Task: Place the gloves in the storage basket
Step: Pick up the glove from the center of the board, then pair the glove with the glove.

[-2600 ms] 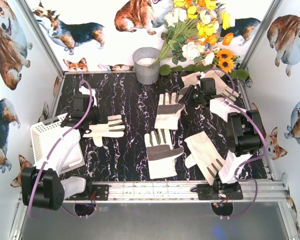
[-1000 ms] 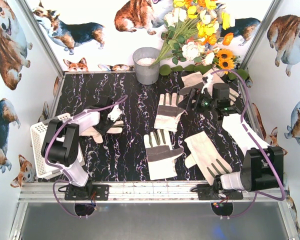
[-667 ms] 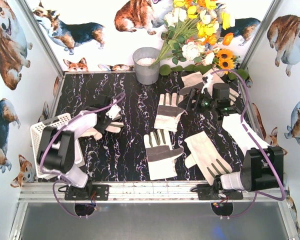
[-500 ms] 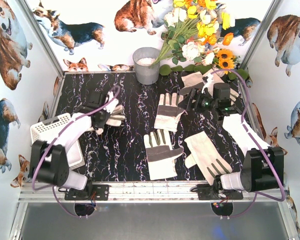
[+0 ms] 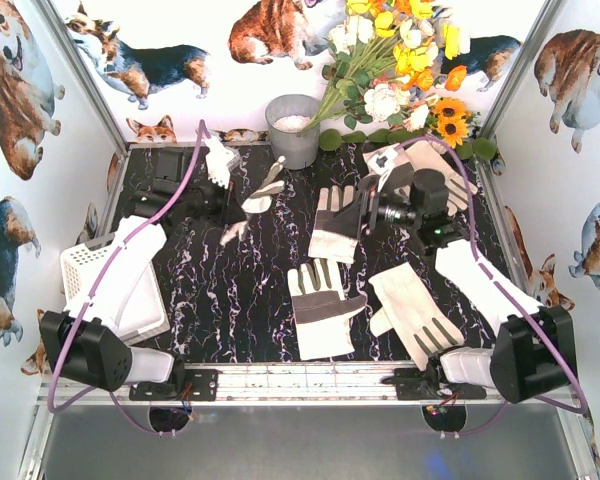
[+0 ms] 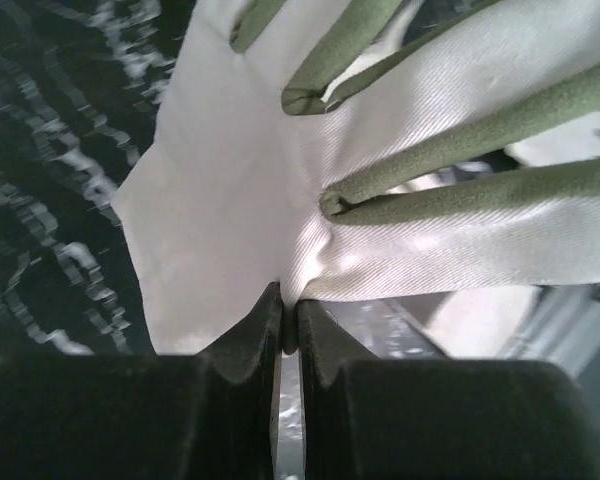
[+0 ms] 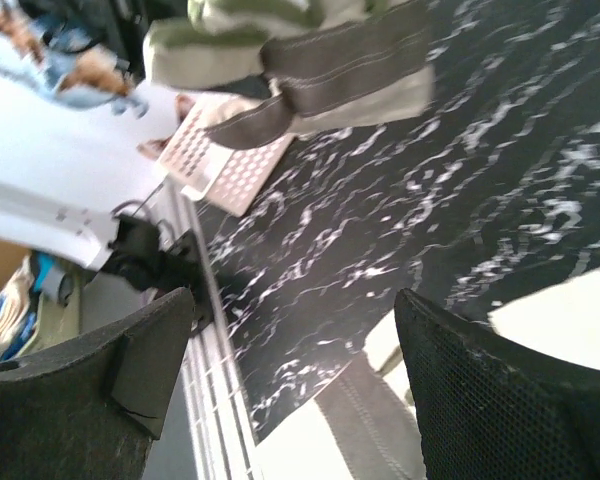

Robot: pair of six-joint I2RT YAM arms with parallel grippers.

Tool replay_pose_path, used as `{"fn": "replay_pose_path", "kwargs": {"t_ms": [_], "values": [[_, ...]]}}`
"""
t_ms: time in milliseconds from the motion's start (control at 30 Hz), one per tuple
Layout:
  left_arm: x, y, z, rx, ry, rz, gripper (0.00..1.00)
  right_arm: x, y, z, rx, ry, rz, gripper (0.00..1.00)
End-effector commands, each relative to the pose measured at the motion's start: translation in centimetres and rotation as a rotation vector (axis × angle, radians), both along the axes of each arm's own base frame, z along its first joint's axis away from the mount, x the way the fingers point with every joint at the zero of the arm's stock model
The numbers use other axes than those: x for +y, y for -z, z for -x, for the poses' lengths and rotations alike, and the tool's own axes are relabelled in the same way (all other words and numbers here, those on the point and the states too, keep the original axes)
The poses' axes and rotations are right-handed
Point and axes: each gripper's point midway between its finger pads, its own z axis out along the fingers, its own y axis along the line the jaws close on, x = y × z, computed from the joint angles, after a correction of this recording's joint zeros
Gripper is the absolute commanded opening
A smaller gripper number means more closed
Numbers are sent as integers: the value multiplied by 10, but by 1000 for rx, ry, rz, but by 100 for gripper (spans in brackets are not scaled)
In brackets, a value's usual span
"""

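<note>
My left gripper [image 5: 232, 198] is shut on the palm of a cream glove [image 5: 263, 190], which hangs in the air over the back left of the table. In the left wrist view the fingertips [image 6: 270, 320] pinch the white cloth [image 6: 230, 200]. The white storage basket [image 5: 92, 268] stands at the near left, partly under the left arm. My right gripper [image 5: 368, 213] is open and empty just right of a glove [image 5: 332, 228] at centre back; its fingers [image 7: 150, 350] stand wide apart. More gloves lie at centre [image 5: 320, 298], near right [image 5: 412, 312] and back right [image 5: 435, 160].
A grey metal bucket [image 5: 293, 130] stands at the back centre with a bunch of flowers [image 5: 400, 70] to its right. The metal rail [image 5: 310, 380] runs along the near edge. The right wrist view shows the basket [image 7: 230, 160] and a glove [image 7: 320, 50] beyond my open fingers.
The left gripper shut on the glove by the basket and lifted it up toward the back. The right gripper moved left toward the centre-back glove and opened much wider.
</note>
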Motion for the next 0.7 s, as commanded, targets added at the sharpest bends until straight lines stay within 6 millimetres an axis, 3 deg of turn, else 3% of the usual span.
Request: {"fn": "replay_pose_path", "kwargs": {"t_ms": [0, 200, 300, 500, 667], "values": [[-50, -56, 37, 19, 209, 266, 0, 18, -34, 34, -157, -138, -66, 84], [-94, -83, 88, 56, 415, 376, 0, 22, -33, 37, -191, -124, -66, 84], [-109, -105, 108, 28, 480, 454, 0, 20, -27, 35, -189, -105, -45, 84], [-115, -131, 136, 8, 551, 557, 0, 20, -41, 50, -203, -157, -60, 84], [-118, -129, 150, 29, 588, 574, 0, 23, -64, 73, -223, -269, -126, 84]]}}
